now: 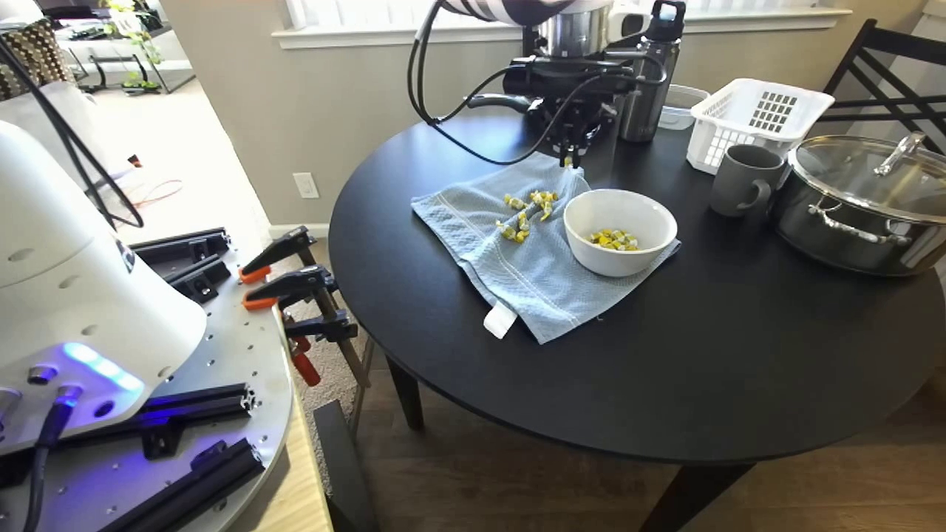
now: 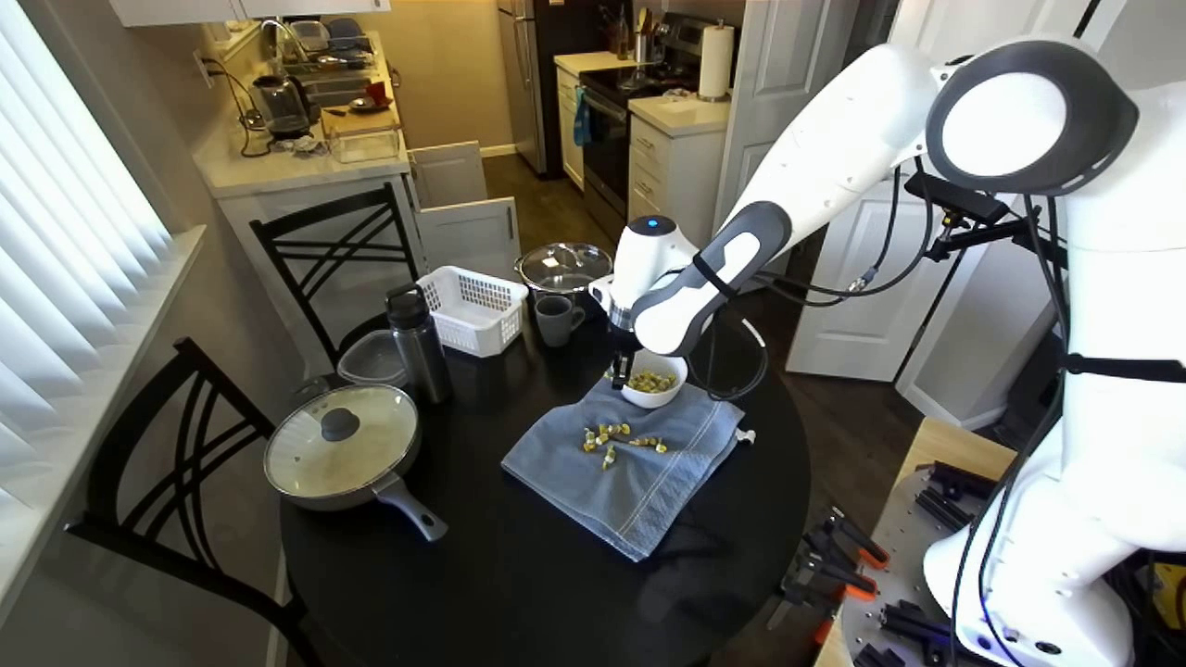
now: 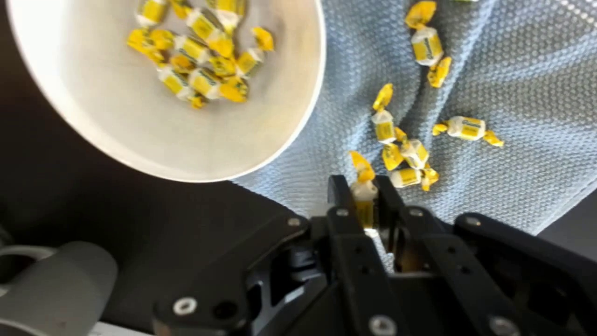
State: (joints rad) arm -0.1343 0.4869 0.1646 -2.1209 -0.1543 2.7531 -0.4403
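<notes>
The end effector (image 3: 362,183) is at lower centre of the wrist view, its jaws closed on a single wrapped candy (image 3: 365,195); one twisted wrapper end projects past the tips. This candy is clear of the cloth (image 3: 522,84). Step in hand, by judgement: grip made, transfer not yet done. The next move appears to call for maintaining the grip, raising the candy above the rim of the white bowl (image 3: 226,135) — upper left of the wrist view, near the tips — and only then traversing; a low path could strike the bowl.

Adjacent items: loose candies (image 3: 426,46) lie on the cloth, right of the tips and toward upper right. Further candies (image 3: 204,84) lie inside the bowl.

Outward: a grey mug (image 3: 65,289) stands on the dark surface (image 3: 186,224), lower left. In an exterior view, a lidded pot (image 1: 828,240) stands at the right edge — well apart from the end effector.
</notes>
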